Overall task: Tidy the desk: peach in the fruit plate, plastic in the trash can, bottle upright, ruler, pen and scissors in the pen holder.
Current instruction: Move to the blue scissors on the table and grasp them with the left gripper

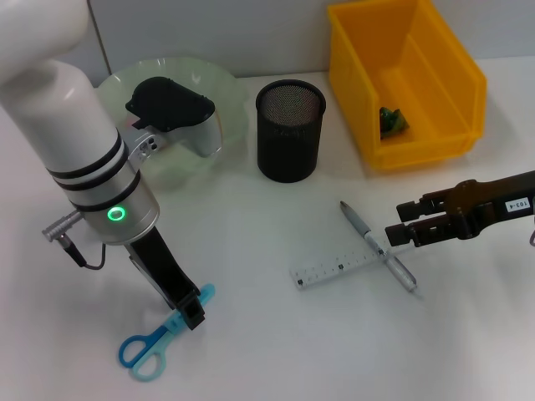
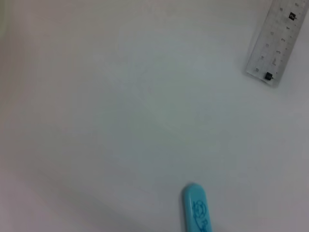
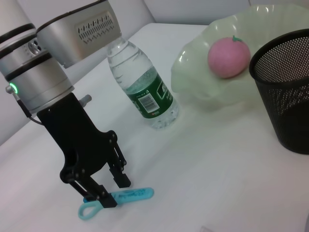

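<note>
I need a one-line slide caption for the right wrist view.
Left gripper straddles the scissors beside the upright bottle; peach in fruit plate.

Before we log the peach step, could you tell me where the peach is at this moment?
In the right wrist view the peach sits in the pale green fruit plate, between the upright bottle and the black mesh pen holder.

Arm (image 1: 75, 150) is hiding the bottle in head view; scissors (image 2: 197, 209) and ruler (image 2: 275, 41) are running off the left wrist frame.
</note>
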